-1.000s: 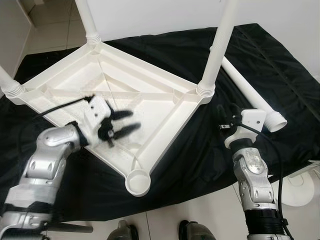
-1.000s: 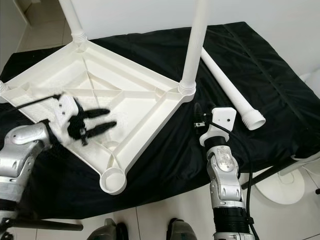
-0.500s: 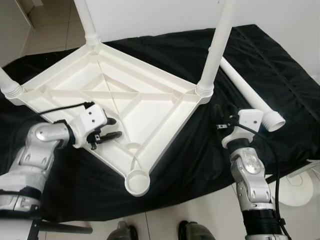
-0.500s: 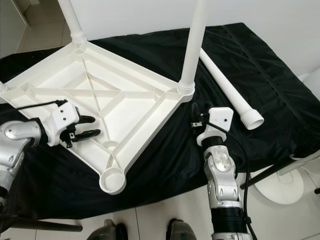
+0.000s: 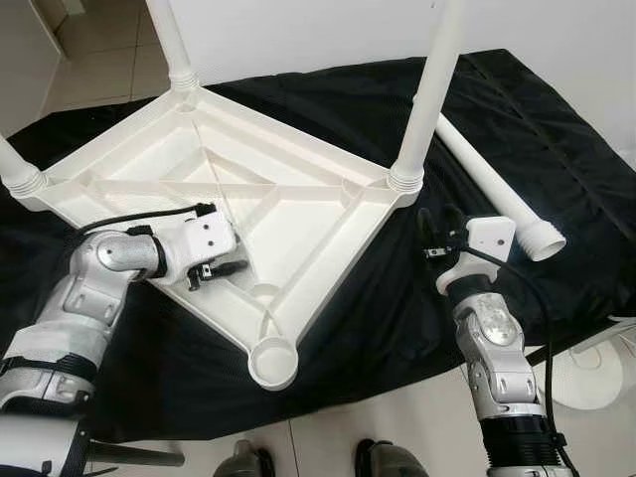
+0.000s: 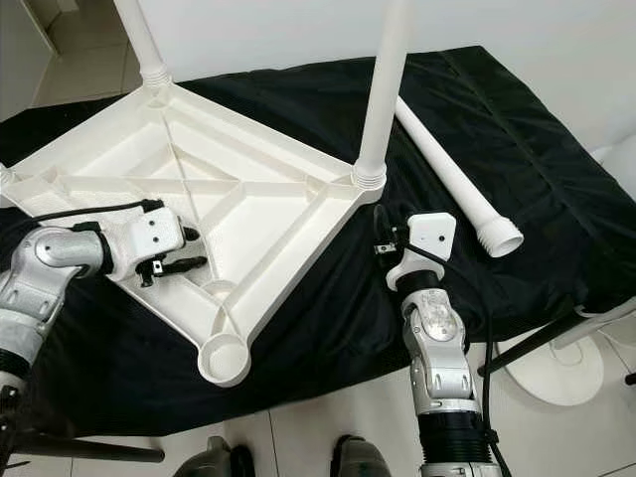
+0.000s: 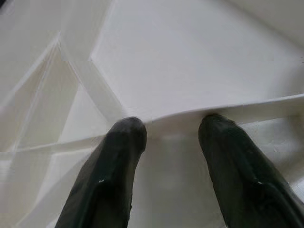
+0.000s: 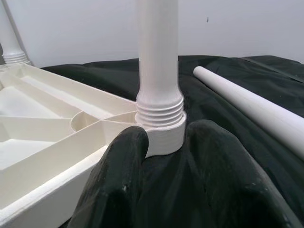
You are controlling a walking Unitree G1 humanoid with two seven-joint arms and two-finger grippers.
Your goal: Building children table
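Note:
A white plastic table top (image 5: 149, 164) lies upside down on a black cloth (image 5: 517, 109). Three white legs stand screwed into its corners; the nearest to my right is the leg (image 5: 429, 94). The near corner socket (image 5: 273, 360) holds nothing. A loose leg (image 5: 492, 184) lies on the cloth at the right. My left gripper (image 5: 231, 264) is open, with its fingertips (image 7: 126, 137) against a rib inside the near-left rim. My right gripper (image 5: 437, 227) is open over the cloth, pointing at the threaded base (image 8: 159, 111) of the right leg, apart from it.
The cloth-covered surface ends just before my feet (image 5: 248, 462). A white round stand base (image 5: 596, 373) sits on the tiled floor at the right. A white wall (image 5: 318, 30) runs behind the table.
My left gripper has moved right along the near-left rim and lowered onto the table top, with its fingers still as far apart. My right gripper has edged left toward the screwed-in leg.

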